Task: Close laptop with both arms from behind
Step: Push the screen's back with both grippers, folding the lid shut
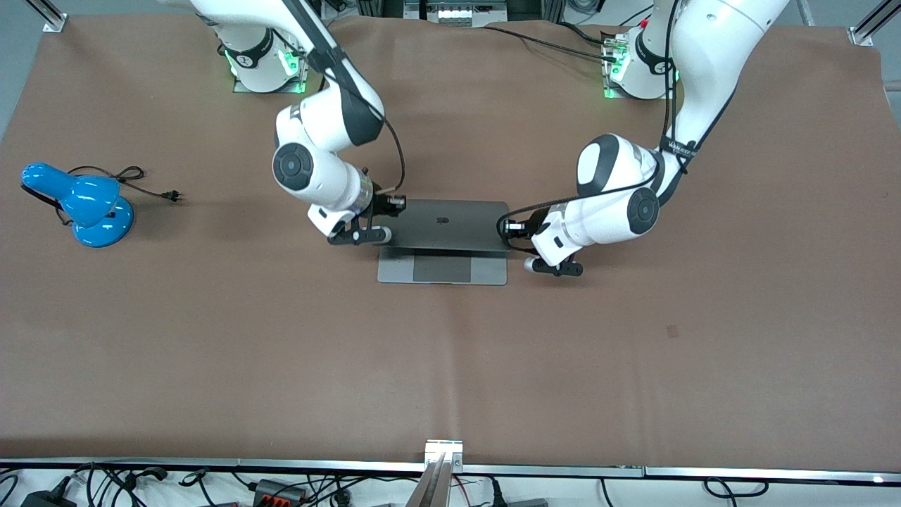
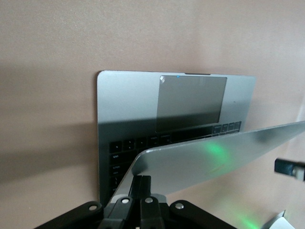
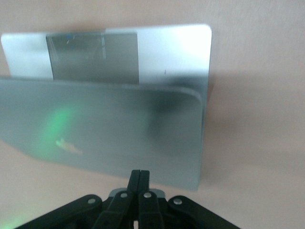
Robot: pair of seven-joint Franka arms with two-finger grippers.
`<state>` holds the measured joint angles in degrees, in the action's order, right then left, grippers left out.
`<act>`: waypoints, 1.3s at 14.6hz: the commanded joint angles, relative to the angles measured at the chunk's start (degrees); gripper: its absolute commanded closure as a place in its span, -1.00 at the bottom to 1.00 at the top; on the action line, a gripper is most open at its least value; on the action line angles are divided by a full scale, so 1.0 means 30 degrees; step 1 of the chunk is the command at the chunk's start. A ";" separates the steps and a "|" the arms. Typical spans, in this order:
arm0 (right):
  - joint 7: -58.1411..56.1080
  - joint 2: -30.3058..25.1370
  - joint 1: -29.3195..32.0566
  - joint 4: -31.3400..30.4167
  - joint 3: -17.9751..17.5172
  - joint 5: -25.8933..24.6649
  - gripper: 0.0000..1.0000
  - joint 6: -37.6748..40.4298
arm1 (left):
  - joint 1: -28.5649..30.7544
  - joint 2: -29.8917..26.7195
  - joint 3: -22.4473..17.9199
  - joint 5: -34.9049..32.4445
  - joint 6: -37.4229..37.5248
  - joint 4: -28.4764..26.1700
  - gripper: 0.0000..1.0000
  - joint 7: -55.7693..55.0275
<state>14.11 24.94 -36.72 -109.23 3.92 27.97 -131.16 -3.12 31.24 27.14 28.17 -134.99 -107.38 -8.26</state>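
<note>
Laptop (image 1: 443, 239) sat mid-desk, roughly halfway between the two arms' ends, and its lid (image 1: 445, 224) was well on its way down but not shut. From the front camera the lid's back with the dark logo faced upward, tipped forward over the keyboard, while the trackpad (image 1: 442, 269) and the front strip of the base still showed uncovered. In the left wrist view a wedge of keys (image 2: 125, 149) was visible under the lid's edge, so the gap was real.

Right end effector (image 1: 380, 205) was at the lid's corner toward the right arm's end of the desk, fingers pinched together with nothing gripped, their tips against the back of the lid in the right wrist view. Left end effector (image 1: 519, 229) was at the matching corner toward the left arm's end, fingers likewise together and empty, set right at the lid's back edge.

My read: the push was more than half done. What remained was the last stretch of the fold, both arms pressing evenly until the lid met the base, then backing off.

Blue desk lamp (image 1: 83, 204) with its loose cord (image 1: 137, 179) lay well apart, out toward the right arm's end of the brown desk (image 1: 450, 366).
</note>
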 commanded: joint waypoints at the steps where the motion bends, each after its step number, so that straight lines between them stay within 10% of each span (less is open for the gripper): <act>1: 0.0160 0.1731 0.0022 0.1925 0.0391 0.0081 1.00 -0.0019 | -0.0250 0.1360 -0.0112 -0.0834 -0.0150 0.1426 1.00 -0.0643; 19: 0.0101 0.5133 -0.0007 0.3745 0.0568 -0.0241 1.00 -0.1133 | -0.2447 0.4351 -0.1957 -0.3209 -0.2582 0.3011 1.00 -0.1434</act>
<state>14.11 38.74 -36.62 -99.49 5.44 27.87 -134.18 -9.33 43.38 22.35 19.96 -142.55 -99.51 -11.16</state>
